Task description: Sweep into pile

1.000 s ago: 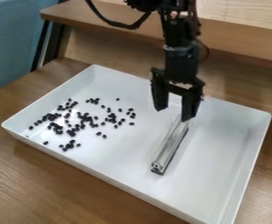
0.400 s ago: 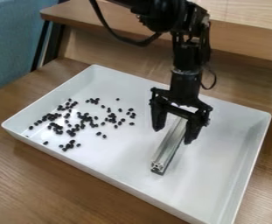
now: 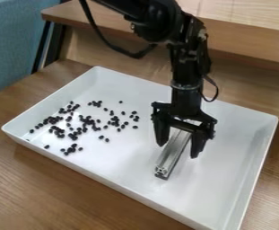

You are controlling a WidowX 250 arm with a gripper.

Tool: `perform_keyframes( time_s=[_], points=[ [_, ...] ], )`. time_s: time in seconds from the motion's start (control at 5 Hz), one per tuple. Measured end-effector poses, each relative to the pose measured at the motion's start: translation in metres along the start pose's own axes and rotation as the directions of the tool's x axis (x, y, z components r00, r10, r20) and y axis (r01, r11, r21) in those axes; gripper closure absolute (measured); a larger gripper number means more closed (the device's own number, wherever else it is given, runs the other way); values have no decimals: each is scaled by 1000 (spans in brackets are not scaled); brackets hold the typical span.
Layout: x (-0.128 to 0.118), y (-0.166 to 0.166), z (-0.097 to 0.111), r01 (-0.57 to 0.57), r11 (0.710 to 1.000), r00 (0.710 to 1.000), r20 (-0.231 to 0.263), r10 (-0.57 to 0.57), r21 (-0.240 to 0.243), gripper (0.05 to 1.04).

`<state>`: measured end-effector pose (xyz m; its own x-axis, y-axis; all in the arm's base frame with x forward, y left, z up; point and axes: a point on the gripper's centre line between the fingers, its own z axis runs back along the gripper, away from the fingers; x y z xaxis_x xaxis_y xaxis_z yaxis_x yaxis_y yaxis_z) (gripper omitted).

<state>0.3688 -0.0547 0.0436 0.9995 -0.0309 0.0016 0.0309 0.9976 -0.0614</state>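
Hand (image 3: 177,150) of the black robot arm (image 3: 186,58), open, with its two fingers spread astride a metal bar (image 3: 172,152), one finger on each long side; whether either finger touches the bar cannot be told. The bar lies lengthwise in a white rectangular tray (image 3: 117,159), its near end protruding beyond the fingers toward the tray's front wall. Small dark beans (image 3: 98,121) are scattered over the tray floor at the left of the view, some in loose clusters and others single, well apart from the bar. The tray rests on a wood-grained table (image 3: 45,188); a brown ledge (image 3: 249,38) runs behind it.
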Motion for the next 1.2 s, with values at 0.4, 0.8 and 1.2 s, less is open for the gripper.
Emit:
perform_keyframes(
  time_s=[0.4, 0.8, 1.2],
  points=[
    [-4, 4, -14, 22, 1000, 996, 88, -22, -2, 426],
    [-4, 10, -11, 69, 997, 995, 71, -72, 41, 684],
    [-7, 40, -8, 77, 994, 996, 32, -80, 81, 685]
  ],
)
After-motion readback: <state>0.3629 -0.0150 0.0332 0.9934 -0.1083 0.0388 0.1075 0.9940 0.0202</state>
